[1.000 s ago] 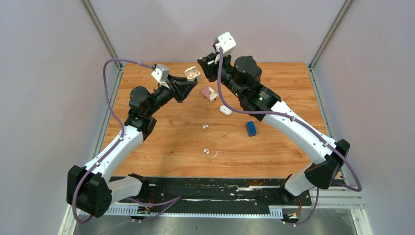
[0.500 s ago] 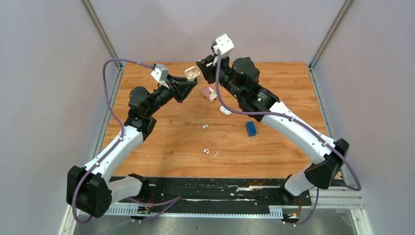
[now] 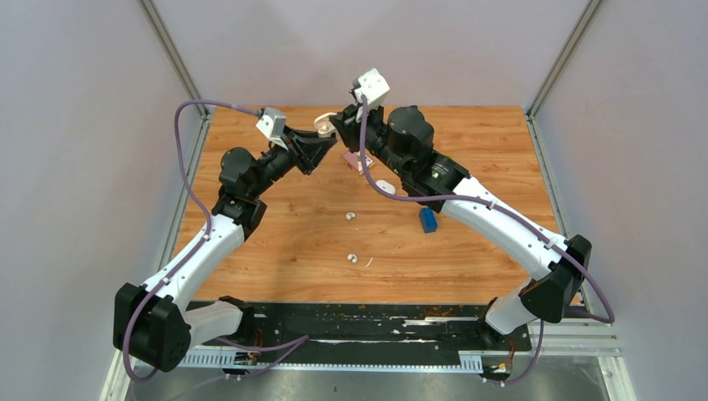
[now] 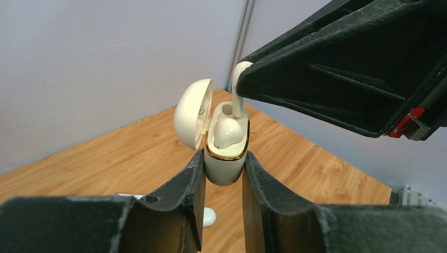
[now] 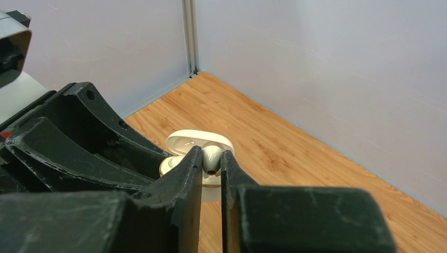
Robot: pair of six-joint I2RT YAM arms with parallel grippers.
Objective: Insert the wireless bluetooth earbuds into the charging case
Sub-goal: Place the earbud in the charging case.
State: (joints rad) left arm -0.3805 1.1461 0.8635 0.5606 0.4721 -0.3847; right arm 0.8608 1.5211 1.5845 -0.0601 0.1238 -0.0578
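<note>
Black fingers of my left claw (image 4: 223, 159) fill the bottom of its wrist view. They are pinched on the lower body of the charging case (image 4: 225, 169), which stands upright with its lid swung open toward the left of frame. I judge the grip sits low so the sockets are free from above. One earbud (image 4: 227, 132) already sits in the nearer socket. Just behind it, the second earbud (image 4: 237, 97) hangs stem-down at the farther socket, clamped in my right claw (image 5: 211, 164), which reaches in from the upper right. I cannot tell whether the stem has bottomed out.

Holding the case up off the desk (image 3: 275, 242) lets both arms meet in the upper centre of the overhead frame. Below them lie a pink box (image 3: 359, 160), a white pebble (image 3: 385, 187), a blue block (image 3: 428, 220) and two small white curled bits (image 3: 350, 215). Beyond, the wood-grain top ends at pale grey walls with metal corner posts (image 3: 171, 50).
</note>
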